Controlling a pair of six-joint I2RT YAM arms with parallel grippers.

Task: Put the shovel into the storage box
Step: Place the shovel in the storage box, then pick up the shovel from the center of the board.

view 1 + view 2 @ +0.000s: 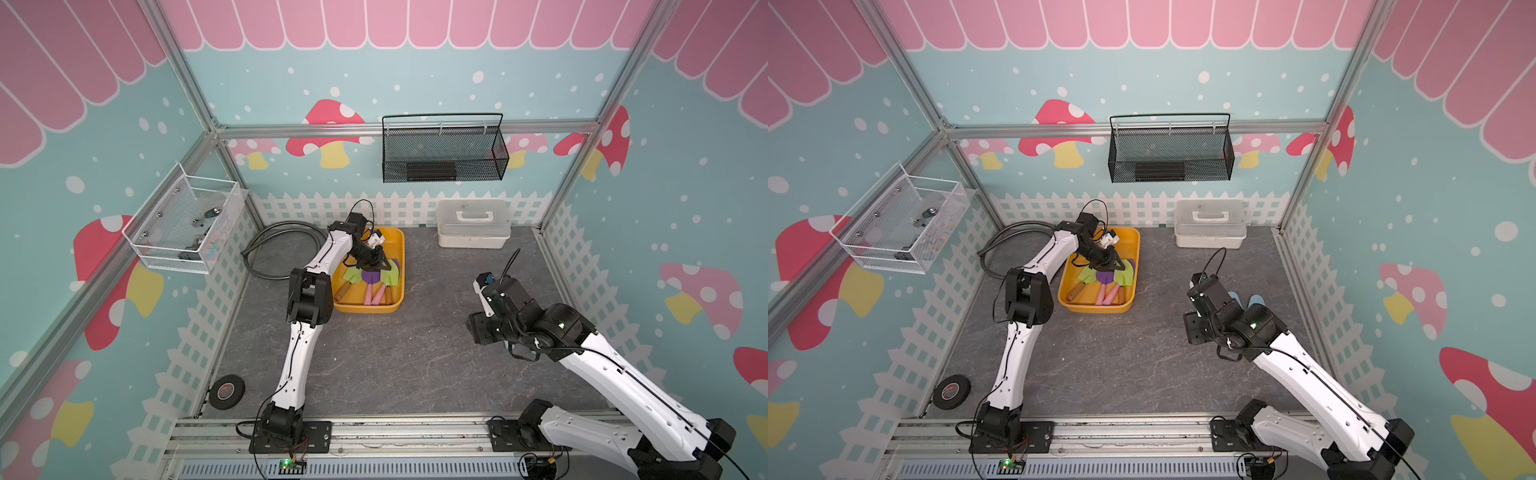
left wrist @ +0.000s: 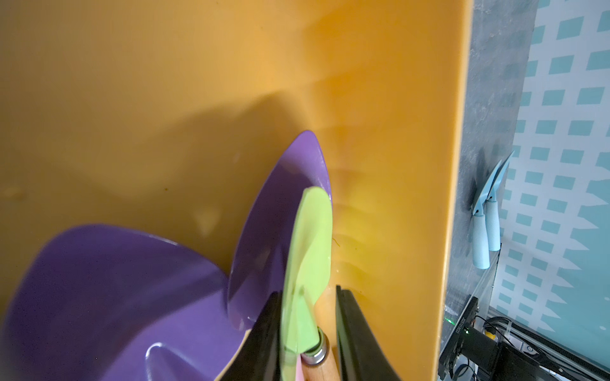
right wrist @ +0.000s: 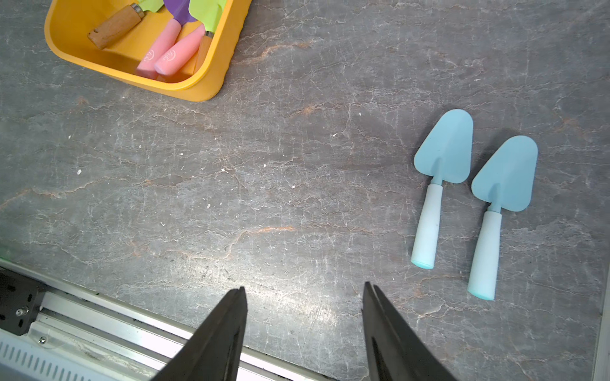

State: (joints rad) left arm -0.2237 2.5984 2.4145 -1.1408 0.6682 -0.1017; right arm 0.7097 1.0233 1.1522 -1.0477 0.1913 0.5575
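The left gripper [image 2: 307, 290] hangs low inside the storage box [image 1: 368, 308], at about 11 o'clock on the table [image 1: 395, 365]. Its jaws are released. The green shovel [image 2: 308, 237] sits between them in the box with a gap on one side, its blade just beside a purple shovel [image 2: 274, 214] near the box wall. The right gripper [image 3: 304, 286] is spread wide and empty above the table. Two blue shovels [image 3: 442, 155] lie side by side at the box's 4 o'clock.

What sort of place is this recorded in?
Probably a staged robot test cell themed as a garden: mushroom-and-picket-fence printed wall panels, silver aluminium frame bars, two white-and-black robot arms bolted to a rail.
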